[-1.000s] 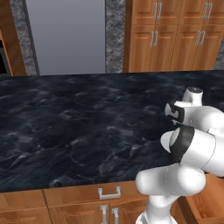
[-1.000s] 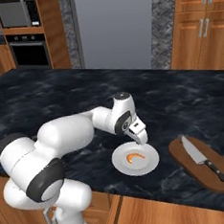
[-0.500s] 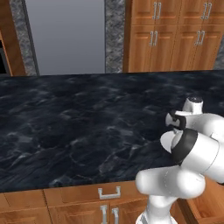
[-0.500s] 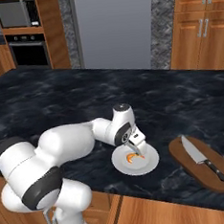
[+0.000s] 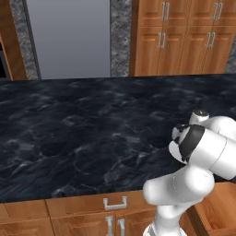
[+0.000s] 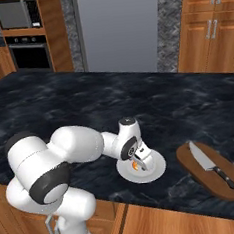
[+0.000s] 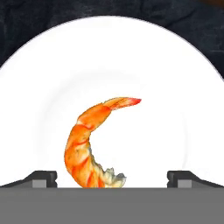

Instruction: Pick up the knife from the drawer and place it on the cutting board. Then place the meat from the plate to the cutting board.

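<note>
The meat [image 7: 89, 144], an orange curled shrimp, lies on the round white plate [image 7: 166, 78]. My gripper [image 7: 112, 179] is open just above it, one dark fingertip [image 7: 43, 178] on each side of the shrimp's thick end. From the right base view the gripper [image 6: 137, 160] hangs low over the plate [image 6: 154, 172] with the meat [image 6: 136, 164] under it. To the right lies the dark oval cutting board [image 6: 193, 157], and the knife [image 6: 211, 163] rests on it, black handle toward the counter's front. The drawer [image 5: 216, 209] stands open at the lower right.
The black marble counter [image 6: 62, 103] stretches wide to the left and behind the plate. A steel fridge [image 6: 119, 28], wooden cabinets [image 6: 206, 26] and an oven with a microwave [image 6: 17, 15] line the far wall. A shut drawer front with a silver handle [image 5: 115, 203] sits below the counter.
My gripper has dropped from above the plate's far side down onto the plate, over the meat. Its jaws have stayed wide. The knife and board have not moved.
</note>
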